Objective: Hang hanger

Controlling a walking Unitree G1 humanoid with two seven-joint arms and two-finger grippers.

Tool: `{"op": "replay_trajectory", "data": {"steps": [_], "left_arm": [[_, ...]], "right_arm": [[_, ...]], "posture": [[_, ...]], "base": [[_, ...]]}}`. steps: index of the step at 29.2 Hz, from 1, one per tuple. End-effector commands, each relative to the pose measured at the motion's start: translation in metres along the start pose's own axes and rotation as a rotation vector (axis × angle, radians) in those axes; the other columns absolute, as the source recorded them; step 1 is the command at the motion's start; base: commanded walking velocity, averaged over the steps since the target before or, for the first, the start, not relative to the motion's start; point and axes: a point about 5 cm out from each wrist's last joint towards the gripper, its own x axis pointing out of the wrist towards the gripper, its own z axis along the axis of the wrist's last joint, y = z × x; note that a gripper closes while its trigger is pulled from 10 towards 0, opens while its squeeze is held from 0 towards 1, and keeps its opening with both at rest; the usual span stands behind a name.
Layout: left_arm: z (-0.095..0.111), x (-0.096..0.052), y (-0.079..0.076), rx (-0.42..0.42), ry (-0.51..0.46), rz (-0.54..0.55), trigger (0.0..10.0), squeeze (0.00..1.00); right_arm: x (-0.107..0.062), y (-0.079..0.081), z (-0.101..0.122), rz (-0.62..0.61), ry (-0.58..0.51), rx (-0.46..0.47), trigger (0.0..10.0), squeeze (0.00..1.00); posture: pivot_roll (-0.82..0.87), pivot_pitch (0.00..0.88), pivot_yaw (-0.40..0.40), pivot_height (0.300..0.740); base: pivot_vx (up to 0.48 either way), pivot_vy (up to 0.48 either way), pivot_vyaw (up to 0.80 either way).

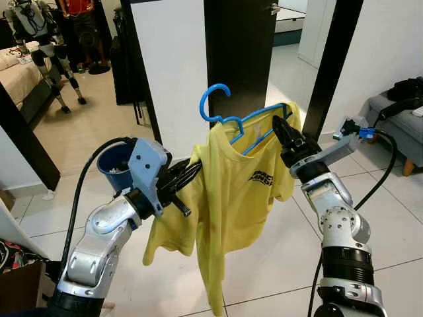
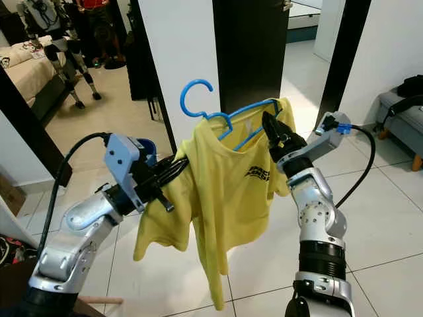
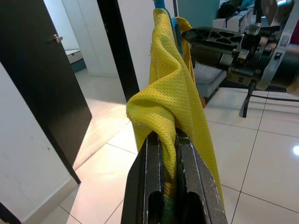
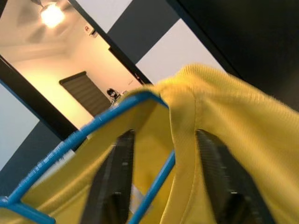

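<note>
Between the two grippers: a blue plastic hanger (image 1: 248,122) with a yellow T-shirt (image 1: 228,198) on it is carried in the air, in front of the robot's chest.
Left gripper (image 3: 169,140): fingers closed narrow on the shirt's shoulder; the mesh cloth is pinched and bunched between them. I judge the hanger's end is inside the cloth there, but it is hidden.
Right gripper (image 1: 283,132): fingers stand on both sides of the other shoulder, cloth and blue hanger bar between them, so it holds that end.
Why held so: with one grip on each shoulder the hanger stays about level, the shirt cannot slide off, and the hook (image 1: 213,104) stands free on top, pointing up, ready to go over a rail.
Task state: hanger is not yet hung; I see no rail or rod here.
Edges: a dark door panel (image 1: 238,53) and white wall (image 1: 172,72) stand just behind the hook; a dark door frame (image 1: 337,66) is to the right.
Open room: tiled floor (image 1: 396,205) is free to the right and below; a doorway opens beyond the dark panel.
Risk: the shirt's long hem hangs low and could swing against the arms in a turn.
</note>
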Motion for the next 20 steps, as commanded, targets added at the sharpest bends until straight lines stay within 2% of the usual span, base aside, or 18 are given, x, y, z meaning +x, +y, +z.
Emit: {"op": "replay_trajectory", "data": {"steps": [1,3,4,20], "left_arm": [[0.0091,0.0001,-0.0030,0.011,-0.035,-0.008,10.0,0.00],[0.0096,0.0001,-0.0037,0.010,-0.036,-0.011,10.0,0.00],[0.0100,0.0001,-0.0044,0.008,-0.036,-0.014,10.0,0.00],[0.0082,-0.0013,-0.0013,0.026,-0.016,-0.005,10.0,0.00]], "right_arm": [[0.0035,0.0011,0.0025,-0.002,-0.015,0.005,0.9,0.00],[0.0037,0.0008,0.0030,-0.003,-0.017,0.004,0.5,0.00],[0.0039,0.0006,0.0033,-0.004,-0.018,0.002,0.0,0.00],[0.0052,0.0022,0.0055,0.009,-0.024,-0.007,0.0,0.00]], "posture": [[-0.06,0.000,0.046,0.740],[-0.06,0.000,0.044,0.740],[-0.06,0.000,0.044,0.740],[-0.07,0.000,0.046,0.740]], "base": [[0.000,0.000,0.00],[0.000,0.000,0.00],[0.000,0.000,0.00],[0.000,0.000,0.00]]}}
